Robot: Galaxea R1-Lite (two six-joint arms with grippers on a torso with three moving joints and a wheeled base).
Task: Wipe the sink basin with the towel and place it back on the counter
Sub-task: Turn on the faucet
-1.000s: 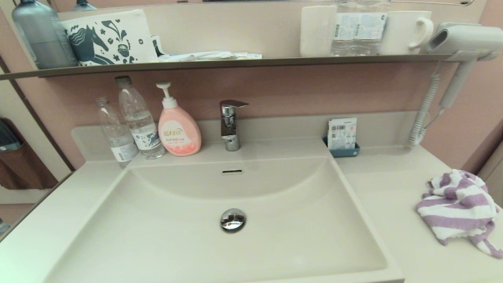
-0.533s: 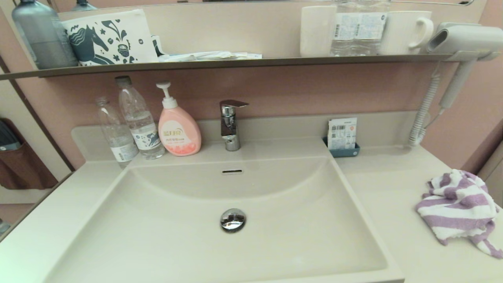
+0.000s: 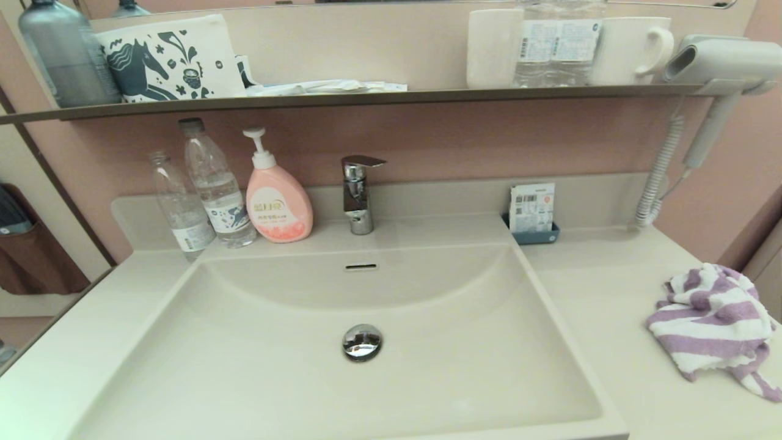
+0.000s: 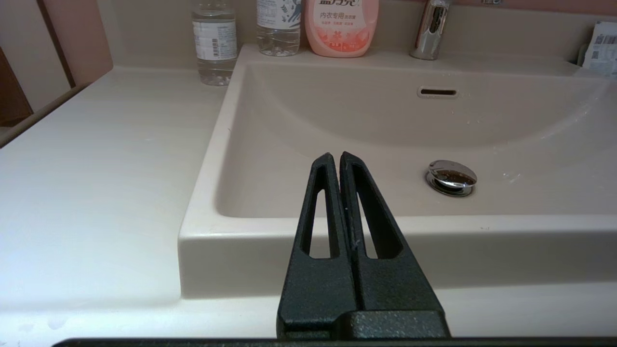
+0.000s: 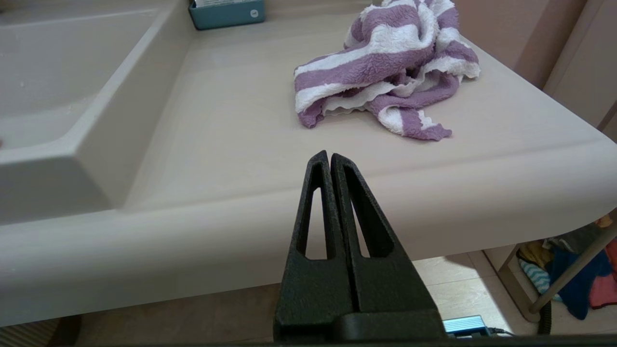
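The purple and white striped towel (image 3: 712,327) lies crumpled on the counter (image 3: 599,305) right of the sink basin (image 3: 275,366), which has a chrome drain plug (image 3: 362,341) and an overflow slot (image 3: 361,267). Neither arm shows in the head view. My right gripper (image 5: 329,156) is shut and empty, hanging before the counter's front edge, short of the towel (image 5: 385,67). My left gripper (image 4: 336,157) is shut and empty, in front of the basin's near rim (image 4: 385,226), left of the drain plug (image 4: 451,177).
Two water bottles (image 3: 204,189), a pink soap pump bottle (image 3: 278,201) and a chrome faucet (image 3: 358,192) stand behind the basin. A small blue tray with a card (image 3: 533,214) sits at the back right. A hair dryer (image 3: 715,67) hangs by the dark shelf (image 3: 366,98).
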